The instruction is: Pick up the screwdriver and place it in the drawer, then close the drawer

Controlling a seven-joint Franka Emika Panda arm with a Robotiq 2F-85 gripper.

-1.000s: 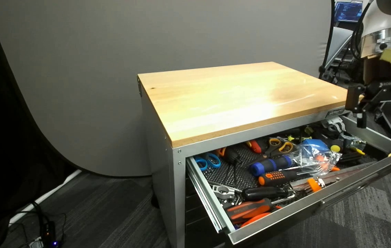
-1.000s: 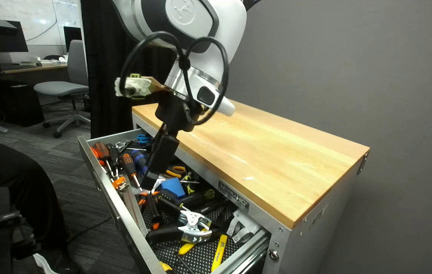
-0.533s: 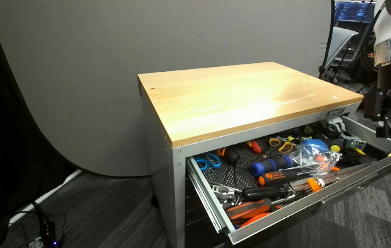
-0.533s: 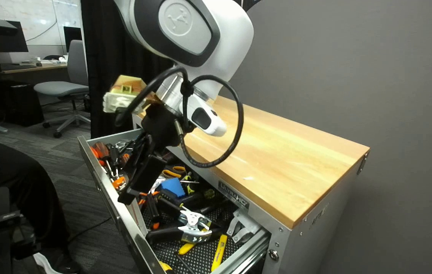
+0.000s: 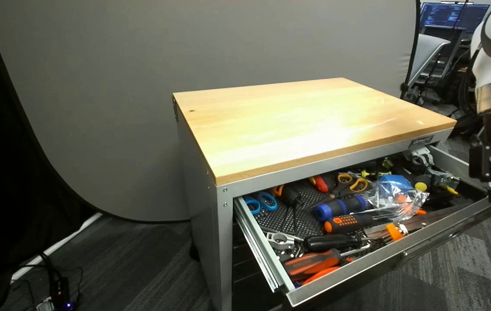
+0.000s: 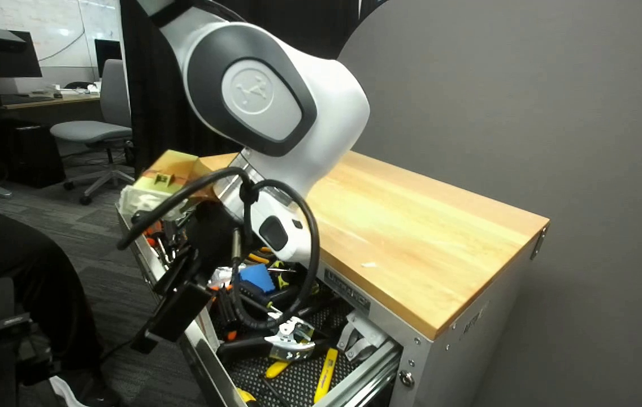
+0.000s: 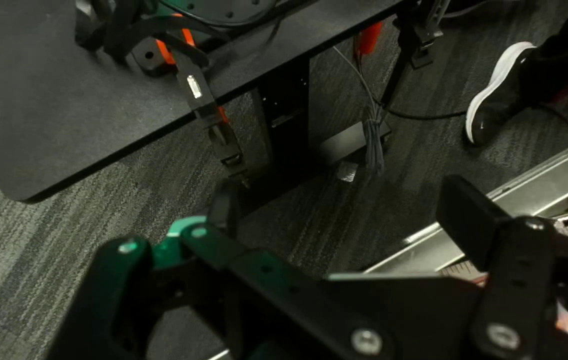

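Reading the wrist view from left to right, we find the gripper (image 7: 346, 212) released and grasping nothing: its 2 fingers (image 7: 466, 217) stand well apart, with carpet (image 7: 354, 225) showing beyond the gap. At right, the front rim of the drawer (image 7: 559, 180) slants from near the middle toward the far right, passing behind the right-hand finger. The coming move, as we judge it, is the closing push, and it turns on this: the drawer lies to the right of the gripper, with its rim running crosswise to the push. In an exterior view, again from left to right, we see the fingertips (image 6: 144, 343) just beyond the rim, on its outer side as far as we can judge, then the pulled-out drawer, then the cabinet (image 6: 468, 350). So the push has to run right, toward the cabinet. Whether the right-hand finger touches the rim we cannot tell.

The screwdriver we cannot single out; we suppose it lies among the tools (image 5: 345, 223) in the drawer.

In both exterior views the gripper sits lower than it did 1.0 s ago, and it has gone from above the drawer to its front rim. The drawer is pulled out just as far, its visible tools unmoved.
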